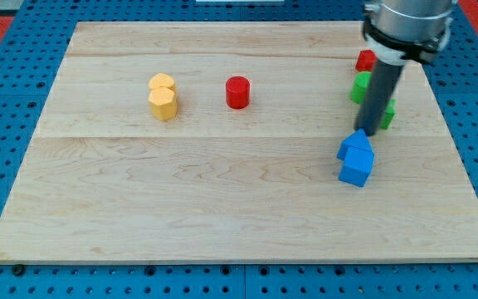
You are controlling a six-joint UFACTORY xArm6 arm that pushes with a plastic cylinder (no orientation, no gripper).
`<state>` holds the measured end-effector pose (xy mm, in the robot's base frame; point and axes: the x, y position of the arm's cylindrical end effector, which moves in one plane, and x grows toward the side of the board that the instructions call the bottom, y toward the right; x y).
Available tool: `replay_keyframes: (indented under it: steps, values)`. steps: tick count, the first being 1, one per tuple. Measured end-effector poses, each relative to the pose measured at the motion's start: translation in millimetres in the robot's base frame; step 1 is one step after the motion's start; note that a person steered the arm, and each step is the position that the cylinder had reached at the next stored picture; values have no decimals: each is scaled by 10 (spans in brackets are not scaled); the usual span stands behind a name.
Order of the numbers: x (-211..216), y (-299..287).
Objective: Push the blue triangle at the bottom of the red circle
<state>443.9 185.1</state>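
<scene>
Tip (368, 133) touching blue triangle (356, 144) top | blue cube (356, 167) below | red circle (237, 92) well left | claw: none visible

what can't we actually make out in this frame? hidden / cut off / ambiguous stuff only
All in the camera view:
- Green blocks: the rod covers their middle, so shape and count are unclear.
- Red block at the view's right: partly behind the arm, shape unclear.
- My tip: whether it touches the upper blue block is unclear.
- Arm: cut off by the view's top.
</scene>
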Motion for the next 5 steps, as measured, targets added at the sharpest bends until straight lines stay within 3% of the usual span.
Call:
replay_keyframes:
  steps: [1,4,5]
  values:
    - [302,187]
    - [338,-824]
    - [327,-391]
